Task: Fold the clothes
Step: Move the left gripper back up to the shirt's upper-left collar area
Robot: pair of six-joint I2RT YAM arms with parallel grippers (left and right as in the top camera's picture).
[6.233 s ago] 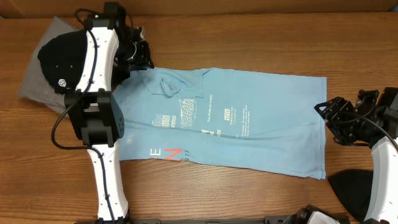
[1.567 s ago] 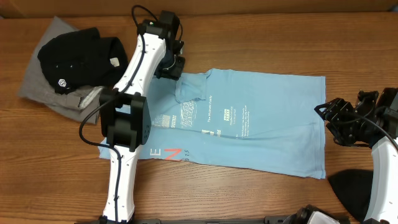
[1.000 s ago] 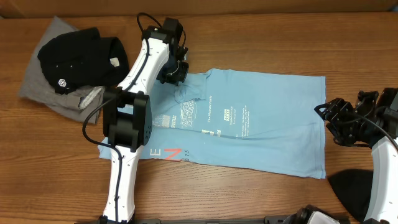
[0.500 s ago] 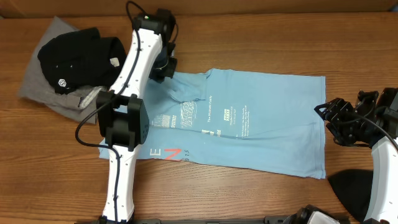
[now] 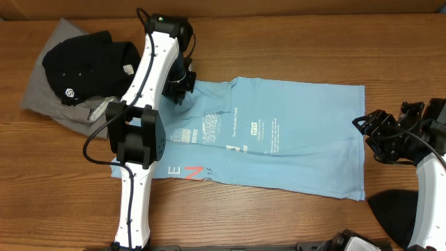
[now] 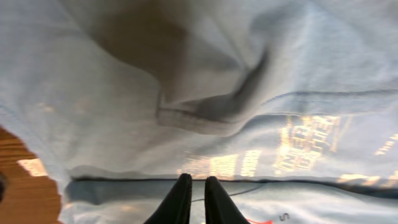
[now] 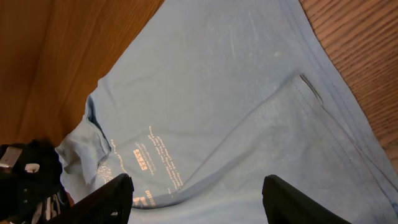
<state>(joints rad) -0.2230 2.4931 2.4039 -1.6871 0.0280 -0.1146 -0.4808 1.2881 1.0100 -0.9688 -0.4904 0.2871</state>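
We saw the light blue T-shirt lying spread flat across the middle of the table. The left gripper hung over a rumpled fold near the collar, its fingers almost pressed together and pinching nothing. The right gripper stood spread wide just beside the shirt's right edge.

Whole table is being viewed straight down by overhead camera. The light blue T-shirt is being imaged very close by left wrist camera, past left fingers; right wrist camera is being aimed obliquely from farther back. Shirt is being shared by all three.
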